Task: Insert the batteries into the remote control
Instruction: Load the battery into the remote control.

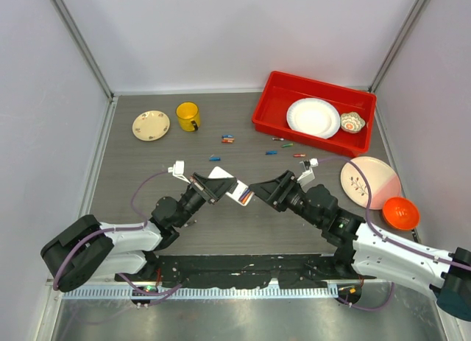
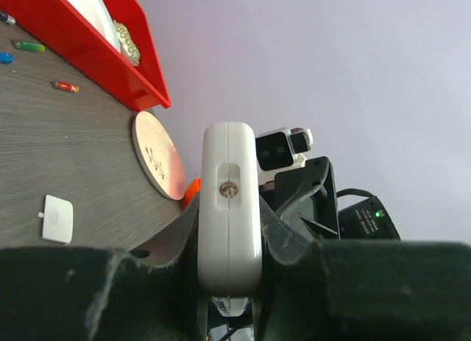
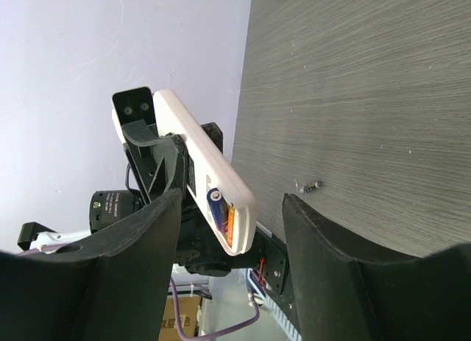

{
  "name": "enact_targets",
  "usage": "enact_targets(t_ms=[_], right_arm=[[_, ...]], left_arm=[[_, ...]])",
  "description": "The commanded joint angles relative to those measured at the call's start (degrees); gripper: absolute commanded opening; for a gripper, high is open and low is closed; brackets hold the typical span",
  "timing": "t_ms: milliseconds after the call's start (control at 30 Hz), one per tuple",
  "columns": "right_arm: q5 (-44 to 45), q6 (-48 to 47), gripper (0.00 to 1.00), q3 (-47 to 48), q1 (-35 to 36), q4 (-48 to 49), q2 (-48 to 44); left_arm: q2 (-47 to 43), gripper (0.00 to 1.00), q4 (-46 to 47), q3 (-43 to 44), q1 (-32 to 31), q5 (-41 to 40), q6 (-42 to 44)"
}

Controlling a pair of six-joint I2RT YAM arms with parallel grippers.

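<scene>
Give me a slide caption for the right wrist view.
Left gripper holds the remote control, blue and orange batteries in its bay, before the open right gripper.

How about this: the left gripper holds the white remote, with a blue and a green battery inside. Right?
Nearly. The left gripper holds the white remote control, with a blue battery and an orange battery inside, not green. The right wrist view shows it.

Black arms, white link shells, purple cables, white wrist cameras, green LED
</scene>
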Motion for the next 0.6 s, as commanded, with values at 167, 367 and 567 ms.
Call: enact_targets(t_ms=[167, 367, 567], right_arm=[[1.65, 1.73, 0.59, -0.91, -0.98, 4.30, 1.11], [1.12, 1.81, 0.58, -0.91, -1.16, 5.00, 1.91], [-0.02, 1.64, 0.58, -0.47, -1.25, 5.53, 3.23]], left_arm=[[-1.14, 0.00, 15.41, -0.05, -0.05, -0.86, 1.21], [-1.15, 0.00, 15.49, 0.03, -0.05, -0.69, 1.21], [-1.06, 0.00, 15.49, 0.12, -0.05, -0.60, 1.13]])
